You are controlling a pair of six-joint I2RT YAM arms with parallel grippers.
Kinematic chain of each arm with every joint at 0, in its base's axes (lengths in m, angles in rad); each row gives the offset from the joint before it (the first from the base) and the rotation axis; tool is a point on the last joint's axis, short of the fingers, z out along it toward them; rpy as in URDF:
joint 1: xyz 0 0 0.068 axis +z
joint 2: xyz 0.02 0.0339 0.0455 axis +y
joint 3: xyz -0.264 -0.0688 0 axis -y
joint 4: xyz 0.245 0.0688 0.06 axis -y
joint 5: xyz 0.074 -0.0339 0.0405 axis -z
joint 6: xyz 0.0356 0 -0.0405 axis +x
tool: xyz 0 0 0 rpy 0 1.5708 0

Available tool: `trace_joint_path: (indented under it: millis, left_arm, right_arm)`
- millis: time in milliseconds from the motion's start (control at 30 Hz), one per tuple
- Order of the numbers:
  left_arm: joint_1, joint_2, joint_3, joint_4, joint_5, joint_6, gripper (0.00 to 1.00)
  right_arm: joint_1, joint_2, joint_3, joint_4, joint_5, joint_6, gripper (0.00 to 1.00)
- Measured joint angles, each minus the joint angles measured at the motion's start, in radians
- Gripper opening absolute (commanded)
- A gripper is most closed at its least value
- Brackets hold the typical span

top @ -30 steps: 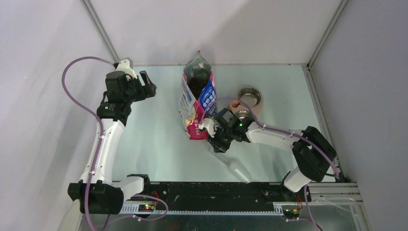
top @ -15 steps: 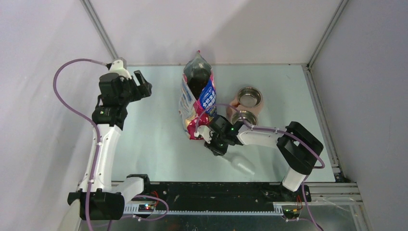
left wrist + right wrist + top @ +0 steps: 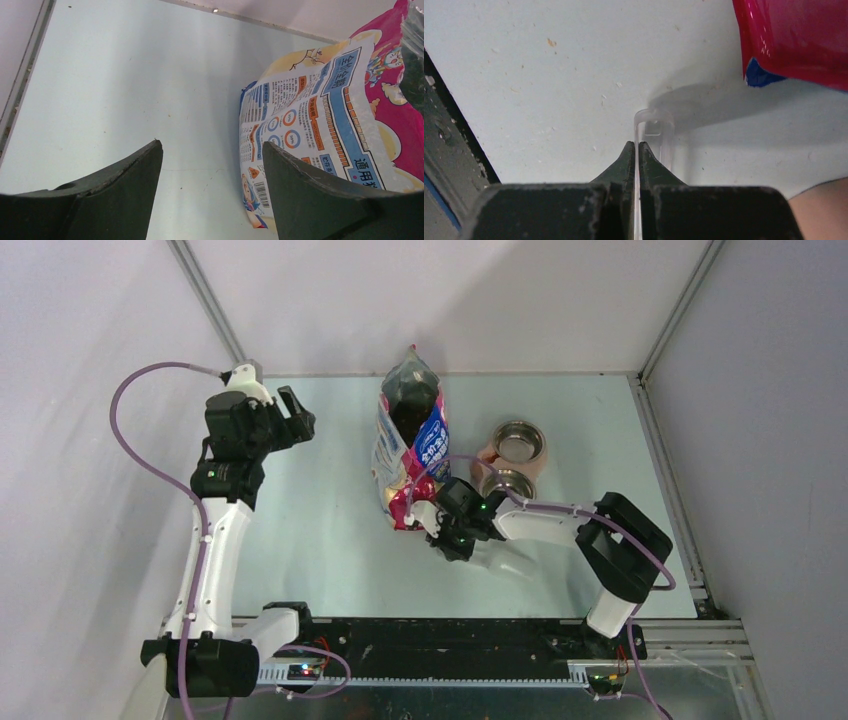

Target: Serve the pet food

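The pet food (image 3: 409, 408) sits as a dark mass inside the open top of the pink and blue bag (image 3: 408, 455), which stands upright at the middle of the tabletop (image 3: 320, 540), toward 12 o'clock. At the bag's 3 o'clock are two steel bowls in a pink stand, the far bowl (image 3: 519, 443) and the near bowl (image 3: 507, 483); no kibble shows in either. The right pincer (image 3: 449, 537) hangs low at the bag's 5 o'clock, just beside its bottom corner, with its fingers pressed narrow on the thin handle of the clear scoop (image 3: 506, 560). In the right wrist view the right pincer (image 3: 637, 150) pinches that scoop (image 3: 654, 116) edge-on above the tabletop (image 3: 549, 90), with the bag (image 3: 794, 40) at 1 o'clock. The left pincer (image 3: 296, 416) hovers at the bag's 9 o'clock, well apart from it. In its wrist view the left pincer (image 3: 211, 146) is spread wide and holds nothing, the bag (image 3: 310, 125) lying past its right finger.
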State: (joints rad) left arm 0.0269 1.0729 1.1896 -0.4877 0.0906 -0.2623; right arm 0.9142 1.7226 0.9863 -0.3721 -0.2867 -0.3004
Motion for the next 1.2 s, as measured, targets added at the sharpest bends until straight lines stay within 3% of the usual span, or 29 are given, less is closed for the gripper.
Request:
trace_joint_path:
  millis: [367, 600, 767, 933, 1200]
  left_arm:
    - [0.003, 0.000, 0.000, 0.010, 0.084, 0.017, 0.76]
    - [-0.006, 0.035, 0.041, 0.053, 0.280, 0.036, 0.75]
    - [-0.087, 0.068, 0.154, 0.073, 0.421, 0.106, 0.75]
    - [-0.222, 0.102, 0.295, 0.087, 0.528, 0.206, 0.75]
    - [-0.437, 0.192, 0.393, 0.085, 0.665, 0.400, 0.77]
  right_arm:
    - [-0.193, -0.172, 0.089, -0.259, -0.172, -0.085, 0.00]
    - [-0.352, -0.331, 0.214, -0.363, -0.359, -0.103, 0.00]
    - [-0.489, -0.355, 0.422, -0.370, -0.500, -0.038, 0.00]
    - [-0.594, -0.363, 0.564, -0.156, -0.670, 0.173, 0.00]
    - [-0.606, -0.296, 0.608, 0.478, -0.871, 0.675, 0.00]
